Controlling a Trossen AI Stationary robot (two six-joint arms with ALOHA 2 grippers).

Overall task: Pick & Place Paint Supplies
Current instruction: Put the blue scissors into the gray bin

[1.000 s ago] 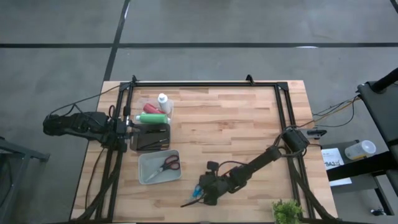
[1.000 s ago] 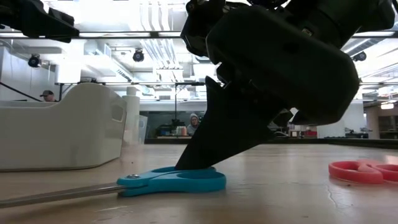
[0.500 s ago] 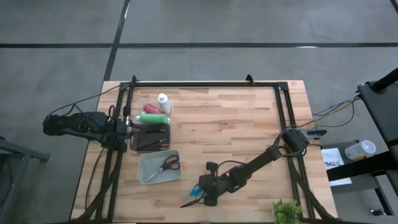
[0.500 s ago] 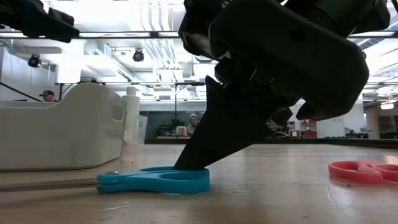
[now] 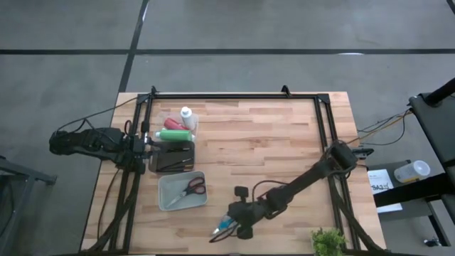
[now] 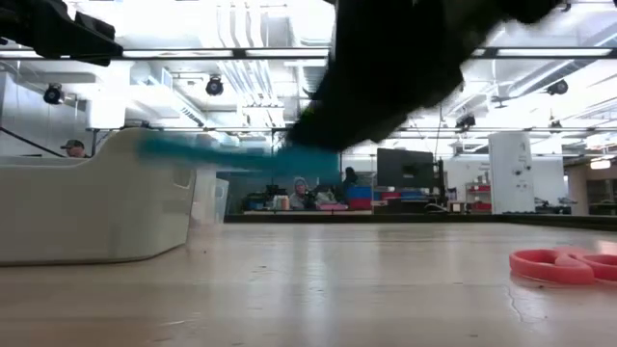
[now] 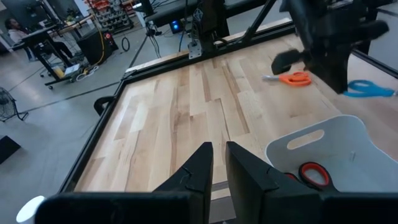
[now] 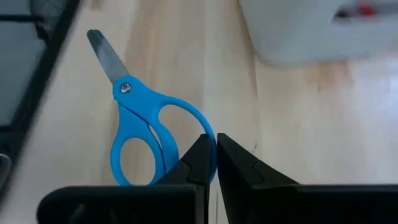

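In the high view the white [image 5: 186,114], red [image 5: 172,123] and green [image 5: 173,135] paint bottles lie together near the table's far left. A dark tray [image 5: 172,156] just nearer holds thin brush-like sticks. My right gripper [image 5: 236,229] is near the table's near edge, shut on blue scissors [image 5: 222,230] that show blurred and off the table in the low view [image 6: 231,154]. My left gripper [image 5: 147,142] waits, slightly open, at the left edge beside the dark tray, touching nothing. My right gripper [image 8: 212,158] pinches the rim of one handle loop [image 8: 205,138] of the blue scissors between its two fingers. The scissors are lifted clear of the table and lie roughly level, with the blades [image 8: 102,53] pointing away from the fingers.
A pale bin [image 5: 181,190] with red-handled scissors [image 5: 193,188] sits left of my right gripper. Orange scissors [image 6: 564,262] lie flat on the table. A small green plant [image 5: 327,242] stands at the near right corner. A black frame [image 5: 234,95] borders the table; bare wood fills the middle.
My right gripper has risen and drawn slightly toward the near edge. It first slid the blue scissors a little along the table, then lifted them clear; they now hang in the air, blurred by motion.
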